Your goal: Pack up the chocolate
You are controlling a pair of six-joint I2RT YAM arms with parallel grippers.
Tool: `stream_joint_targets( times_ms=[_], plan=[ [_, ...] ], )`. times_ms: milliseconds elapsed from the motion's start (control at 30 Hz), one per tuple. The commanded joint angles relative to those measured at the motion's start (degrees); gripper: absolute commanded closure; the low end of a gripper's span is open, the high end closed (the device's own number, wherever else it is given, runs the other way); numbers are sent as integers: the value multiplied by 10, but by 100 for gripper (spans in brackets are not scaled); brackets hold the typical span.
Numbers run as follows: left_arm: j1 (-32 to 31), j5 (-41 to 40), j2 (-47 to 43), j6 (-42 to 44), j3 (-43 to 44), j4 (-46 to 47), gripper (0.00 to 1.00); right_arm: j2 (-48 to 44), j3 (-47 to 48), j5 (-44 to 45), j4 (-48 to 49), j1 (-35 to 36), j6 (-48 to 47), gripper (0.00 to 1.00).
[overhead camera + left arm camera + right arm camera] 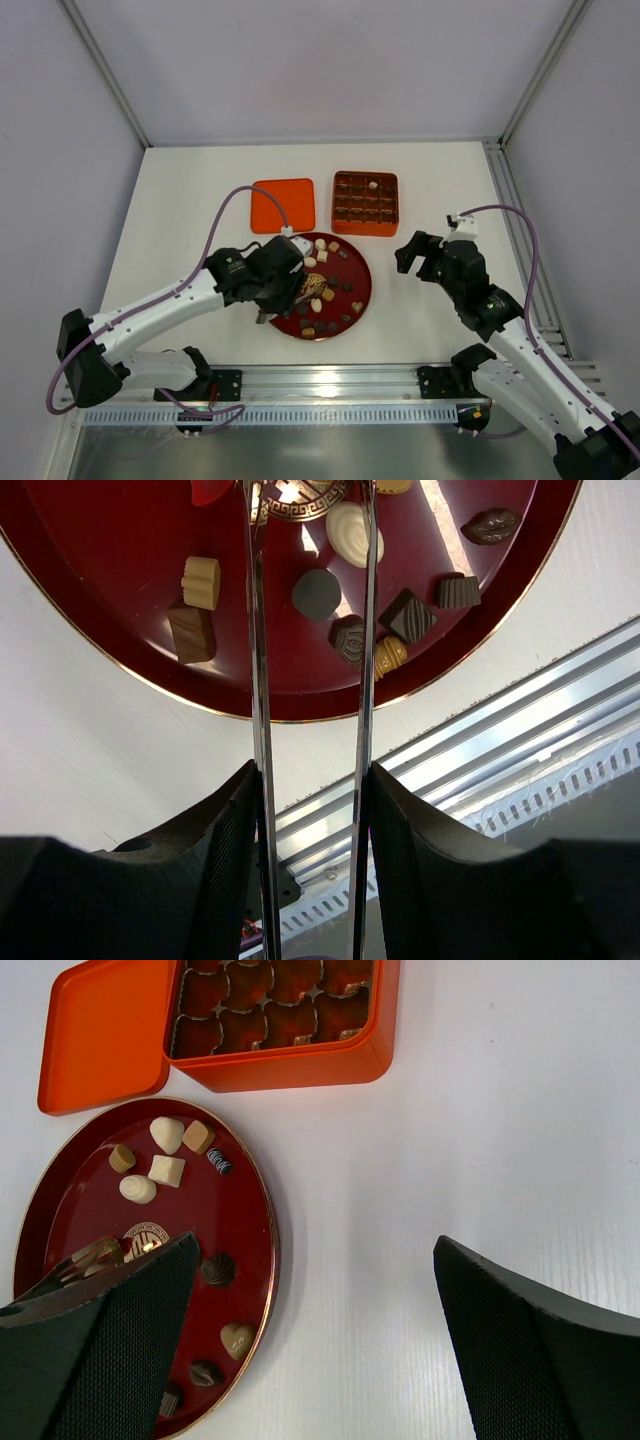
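Several chocolates in dark brown, tan and cream lie on the round dark-red plate. My left gripper is shut on metal tongs and hovers over the plate's left side. The tong blades stand apart, with a dark round chocolate and a cream oval one between them in the left wrist view. The blade tips run out of that view. The orange box holds one pale chocolate. My right gripper is open and empty over bare table right of the plate.
The orange lid lies flat left of the box, behind the plate. The box and lid also show in the right wrist view. An aluminium rail runs along the near edge. Grey walls enclose the table.
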Motion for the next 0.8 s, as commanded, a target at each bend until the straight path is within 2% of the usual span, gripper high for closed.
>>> stream_joint_targets(
  times_ms=[0, 467, 767],
  plan=[
    [-3, 8, 2, 1, 24, 13, 55, -8, 5, 8, 15, 2, 2, 0],
    [-3, 11, 26, 8, 24, 24, 59, -10, 5, 11, 14, 2, -1, 0],
    [-4, 8, 28, 6, 40, 13, 69, -10, 3, 12, 15, 2, 2, 0]
  ],
)
